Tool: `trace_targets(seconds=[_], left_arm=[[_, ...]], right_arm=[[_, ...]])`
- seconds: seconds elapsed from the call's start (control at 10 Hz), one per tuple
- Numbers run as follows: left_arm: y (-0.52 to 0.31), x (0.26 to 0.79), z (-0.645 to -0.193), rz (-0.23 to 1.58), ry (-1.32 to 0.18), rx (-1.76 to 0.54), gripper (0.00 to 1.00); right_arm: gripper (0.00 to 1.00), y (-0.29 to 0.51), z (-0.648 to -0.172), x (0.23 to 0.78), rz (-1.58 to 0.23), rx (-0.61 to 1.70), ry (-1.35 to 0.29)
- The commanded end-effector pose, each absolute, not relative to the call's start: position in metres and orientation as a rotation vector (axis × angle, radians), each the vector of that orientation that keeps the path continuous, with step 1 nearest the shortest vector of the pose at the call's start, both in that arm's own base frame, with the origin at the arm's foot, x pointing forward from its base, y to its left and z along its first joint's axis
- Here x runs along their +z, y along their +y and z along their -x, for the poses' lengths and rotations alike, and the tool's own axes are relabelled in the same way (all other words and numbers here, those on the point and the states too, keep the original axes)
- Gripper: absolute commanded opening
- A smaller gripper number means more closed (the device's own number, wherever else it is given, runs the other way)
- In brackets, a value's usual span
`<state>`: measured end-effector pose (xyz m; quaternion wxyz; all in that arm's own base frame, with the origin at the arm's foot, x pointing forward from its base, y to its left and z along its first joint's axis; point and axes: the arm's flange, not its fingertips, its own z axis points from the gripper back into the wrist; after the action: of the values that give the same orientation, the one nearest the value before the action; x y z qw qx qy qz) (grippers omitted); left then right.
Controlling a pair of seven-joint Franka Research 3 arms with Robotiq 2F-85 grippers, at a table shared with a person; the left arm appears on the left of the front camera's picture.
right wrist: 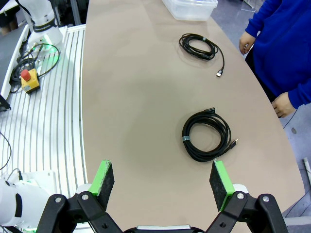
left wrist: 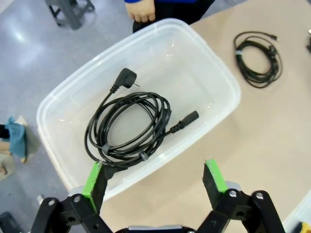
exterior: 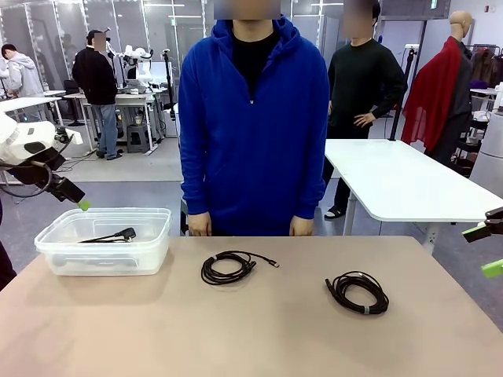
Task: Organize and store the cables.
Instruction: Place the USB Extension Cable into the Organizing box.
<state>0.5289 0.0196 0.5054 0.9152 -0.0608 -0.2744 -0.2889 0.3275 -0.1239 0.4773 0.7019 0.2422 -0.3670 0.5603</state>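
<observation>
1. The left gripper (left wrist: 155,180) hangs over the near rim of a clear plastic bin (left wrist: 58,102). Its green pads are spread wide, with nothing between them.
2. The bin stands on the left part of the tan table (exterior: 259,338).
3. A coiled power cord (left wrist: 127,127) lies flat in the bin, its oval stretched along the bin's long axis. The wall plug sits outside the loop on the person's side. The socket end points toward the bin's end nearest the table's middle.
4. The middle cable coil (exterior: 226,268) lies on the bare table, well apart from the bin, its oval running left to right. Its loose tail reaches out toward the robot's right and ends in a small metal-tipped plug.
5. The right cable coil (right wrist: 206,136) lies flat farther right, bound by a pale tie. A short plug tip pokes out on the person's side.
6. The right gripper (right wrist: 163,180) hovers above the table's right end, short of that coil, with its fingers released and empty.
7. The person's hand (exterior: 199,225) hangs at the far edge, touching no cable.
</observation>
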Motion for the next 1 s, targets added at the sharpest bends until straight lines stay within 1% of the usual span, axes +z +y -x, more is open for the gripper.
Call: trace_targets(seconds=[0.0,0.3,0.5,0.9], left_arm=[[0.03,0.499,-0.508,0.15,-0.6,-0.626,1.0],[0.035,0.502,-0.469,0.16,-0.619,-0.687,1.0],[0.031,0.506,-0.437,0.228,-0.614,-0.736,1.0],[0.025,0.504,-0.402,0.2,-0.655,-0.794,1.0]], right_arm=[[1.0,-0.123,-0.327,0.476,-0.544,1.249,-0.824],[1.0,-0.123,-0.327,0.476,-0.544,1.249,-0.824],[1.0,-0.123,-0.327,0.476,-0.544,1.249,-0.824],[1.0,-0.123,-0.327,0.476,-0.544,1.249,-0.824]])
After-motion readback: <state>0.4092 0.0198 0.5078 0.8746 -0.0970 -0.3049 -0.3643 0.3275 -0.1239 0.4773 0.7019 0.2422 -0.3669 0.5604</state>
